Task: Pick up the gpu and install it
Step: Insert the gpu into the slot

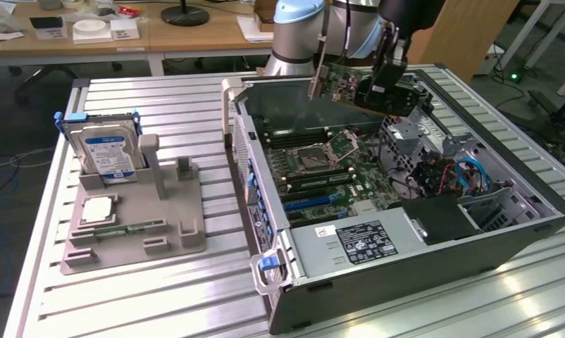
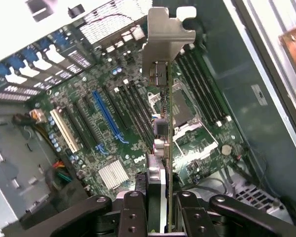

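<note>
The gpu (image 1: 341,82) is a thin green circuit card with a silver end bracket, held in the air above the open computer case (image 1: 386,282). My gripper (image 1: 381,88) is shut on the card's edge. In the wrist view the gpu (image 2: 168,128) stands edge-on between my fingers (image 2: 133,212), its silver bracket (image 2: 163,44) pointing away from the camera. Below it lies the motherboard (image 2: 113,133) with a long blue slot (image 2: 107,116) and several black slots. The card hangs clear of the board, over the processor socket area (image 1: 315,158).
A grey holder tray (image 1: 132,232) in the exterior view's left carries a silver hard drive with a blue-white label (image 1: 108,151), a processor chip (image 1: 96,210) and a narrow green memory stick (image 1: 122,228). Inside the case are a power supply (image 1: 358,243) and cables (image 1: 451,176).
</note>
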Controlling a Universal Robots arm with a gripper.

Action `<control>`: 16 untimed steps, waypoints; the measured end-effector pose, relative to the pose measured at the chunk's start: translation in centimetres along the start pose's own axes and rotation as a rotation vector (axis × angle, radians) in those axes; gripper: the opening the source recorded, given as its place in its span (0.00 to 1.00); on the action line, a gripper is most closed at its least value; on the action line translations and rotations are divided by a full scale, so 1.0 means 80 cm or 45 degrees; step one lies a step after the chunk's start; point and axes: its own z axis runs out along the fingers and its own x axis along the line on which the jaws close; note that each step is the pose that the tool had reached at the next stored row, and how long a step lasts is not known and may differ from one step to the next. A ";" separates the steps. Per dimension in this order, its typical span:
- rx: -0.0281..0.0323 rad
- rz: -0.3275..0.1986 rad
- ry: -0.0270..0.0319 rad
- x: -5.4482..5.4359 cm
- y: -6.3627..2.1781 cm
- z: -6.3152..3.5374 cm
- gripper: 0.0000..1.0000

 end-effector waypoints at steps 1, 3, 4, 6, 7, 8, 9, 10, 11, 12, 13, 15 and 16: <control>-0.0004 -0.023 0.0007 0.000 0.000 0.000 0.28; -0.0014 -0.071 0.0020 0.000 0.000 0.001 0.28; -0.0019 -0.094 0.0027 0.000 0.000 0.002 0.28; -0.0026 -0.136 0.0039 0.000 0.000 0.002 0.28; -0.0029 -0.151 0.0044 0.000 0.000 0.003 0.28; -0.0025 -0.162 0.0045 0.000 0.000 0.003 0.28; 0.0017 -0.169 0.0028 0.000 0.000 0.003 0.28; 0.0094 -0.174 -0.0003 0.000 0.000 0.003 0.28; 0.0158 -0.181 -0.0036 0.000 0.000 0.004 0.28; 0.0200 -0.193 -0.0055 0.000 0.000 0.004 0.28; 0.0228 -0.211 -0.0066 0.000 0.000 0.005 0.28; 0.0241 -0.256 -0.0068 0.000 0.000 0.006 0.28; 0.0237 -0.279 -0.0065 0.000 0.000 0.006 0.28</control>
